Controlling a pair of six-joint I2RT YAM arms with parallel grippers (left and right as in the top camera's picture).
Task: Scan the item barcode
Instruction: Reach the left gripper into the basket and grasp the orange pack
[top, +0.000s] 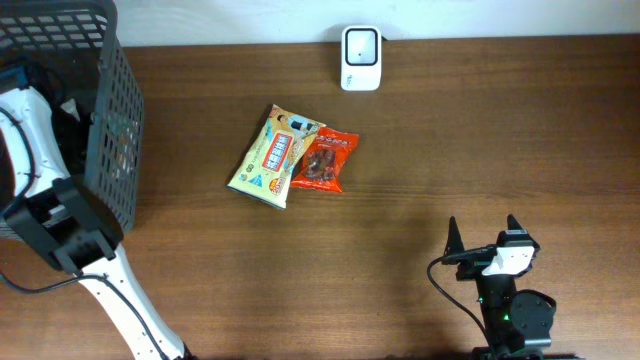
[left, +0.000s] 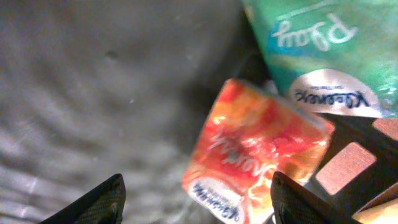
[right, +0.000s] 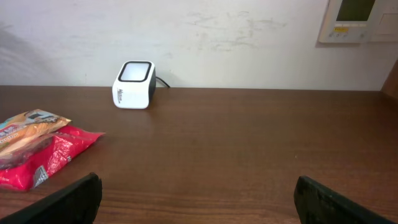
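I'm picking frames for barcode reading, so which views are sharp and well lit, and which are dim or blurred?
Left wrist: dim and soft, with the orange packet and green packet smeared and their print fuzzy. Right wrist: bright and crisp, with the scanner window glowing white. Overhead: even light, sharp on the yellow pack and red pack.

I saw an orange-red soft packet (left: 255, 155) with white script, a teal-green pack (left: 323, 50) with a pale, perhaps white, oval, a yellow snack pouch (top: 272, 157), a red foil bag (top: 325, 160), and a dark brown wood-grain table (top: 450, 130).
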